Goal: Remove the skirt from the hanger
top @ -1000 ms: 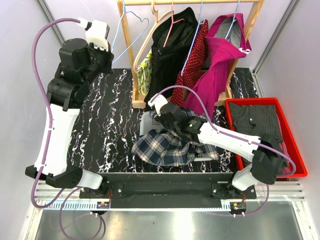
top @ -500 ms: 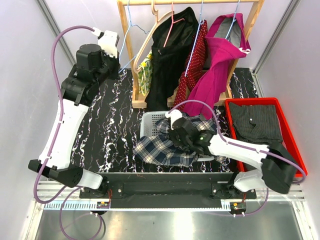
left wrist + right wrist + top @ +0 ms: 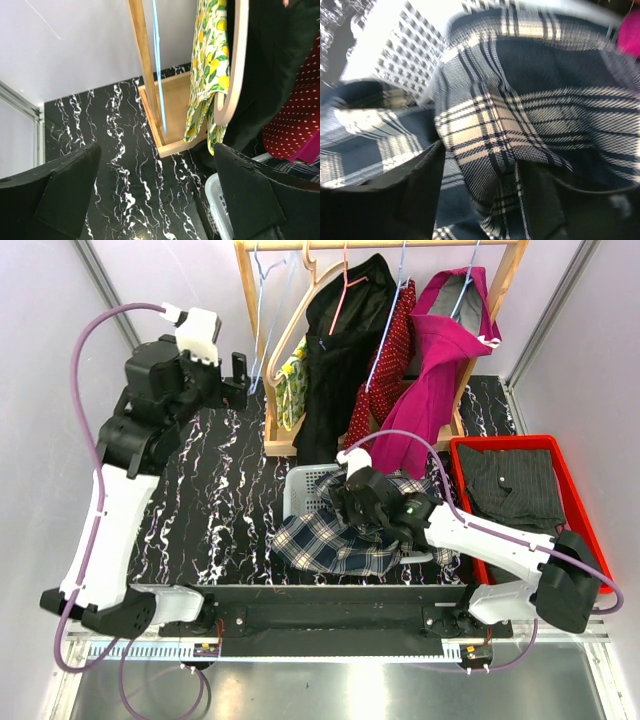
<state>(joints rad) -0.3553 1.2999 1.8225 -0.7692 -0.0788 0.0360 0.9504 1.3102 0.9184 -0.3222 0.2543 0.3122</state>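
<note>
- The wooden rack [image 3: 268, 360] stands at the back of the black marbled table [image 3: 210, 500]. From the left it carries a bare blue wire hanger [image 3: 158, 70], a lemon-print garment [image 3: 206, 65], a black garment [image 3: 340, 335], a red dotted one [image 3: 385, 350] and a magenta one [image 3: 440, 360].
- The white basket [image 3: 303, 483] sits in front of the rack. The plaid skirt [image 3: 330, 545] is off any hanger, heaped in the basket and spilling over its near rim onto the table.
- The red bin [image 3: 600, 575] at the right edge holds a folded dark striped garment [image 3: 515, 480].
- The left arm is raised and reaches toward the rack's left post. The left gripper [image 3: 156, 150] is beside the blue hanger, its fingers spread wide and holding nothing.
- The right arm stretches low across the table to the basket. The right gripper [image 3: 479, 157] points down into the skirt, fingers apart with a fold of plaid between them. The view is too blurred to tell whether the pads touch it.
</note>
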